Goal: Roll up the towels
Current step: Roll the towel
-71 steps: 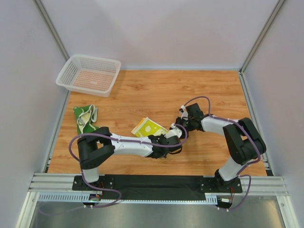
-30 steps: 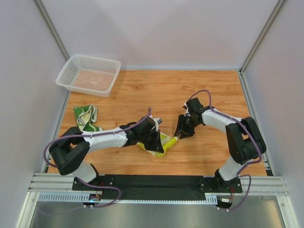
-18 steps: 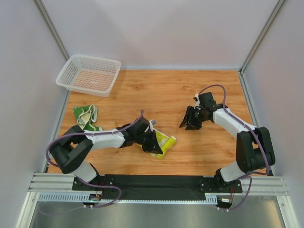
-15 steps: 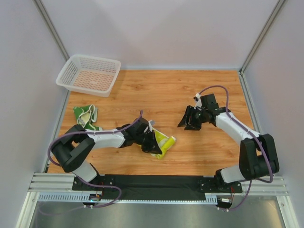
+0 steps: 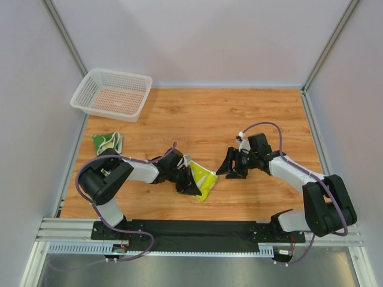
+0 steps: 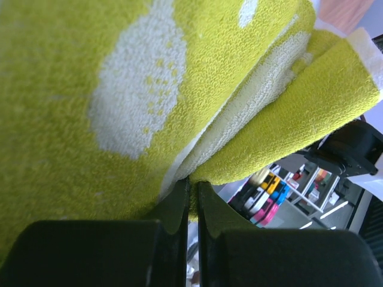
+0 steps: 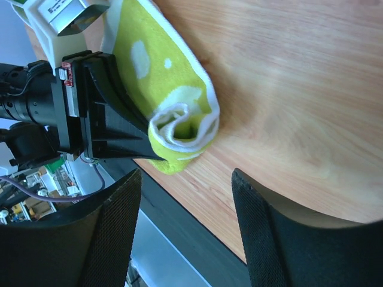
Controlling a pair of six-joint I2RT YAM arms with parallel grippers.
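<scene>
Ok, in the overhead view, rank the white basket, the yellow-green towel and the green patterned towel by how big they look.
1. white basket: clearly the largest.
2-3. yellow-green towel and green patterned towel: they look about alike. Both are bunched up and partly covered, so I won't rank one over the other.
</scene>
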